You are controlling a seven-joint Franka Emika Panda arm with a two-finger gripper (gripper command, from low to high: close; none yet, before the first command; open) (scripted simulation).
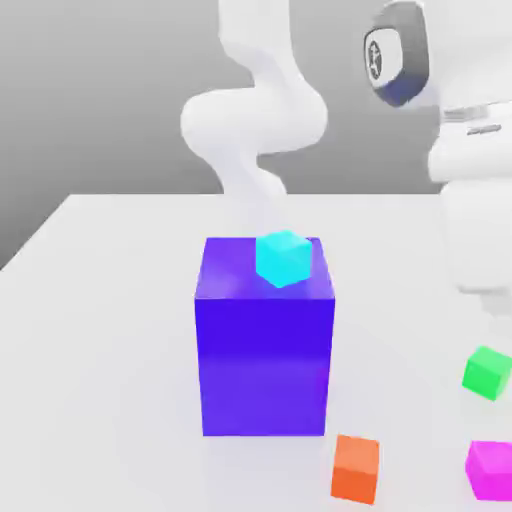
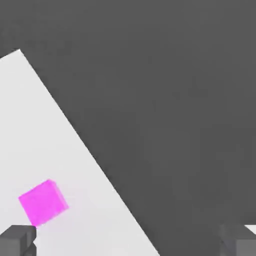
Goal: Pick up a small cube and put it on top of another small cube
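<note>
The small magenta cube [image 1: 490, 468] rests on the white table at the exterior view's lower right, and the hand view shows the same magenta cube [image 2: 43, 201] close to one dark finger [image 2: 17, 240]. The small green cube [image 1: 487, 372] sits on the table just behind it, apart from it. My gripper [image 2: 127, 242] is open, its fingers spread wide with nothing between them. The white arm [image 1: 478, 210] hangs above these two cubes on the exterior view's right.
A big blue block [image 1: 265, 345] stands mid-table with a cyan cube [image 1: 283, 258] on top. An orange cube [image 1: 356, 468] lies in front of the block, left of the magenta cube. The table edge [image 2: 95, 160] runs close by the magenta cube.
</note>
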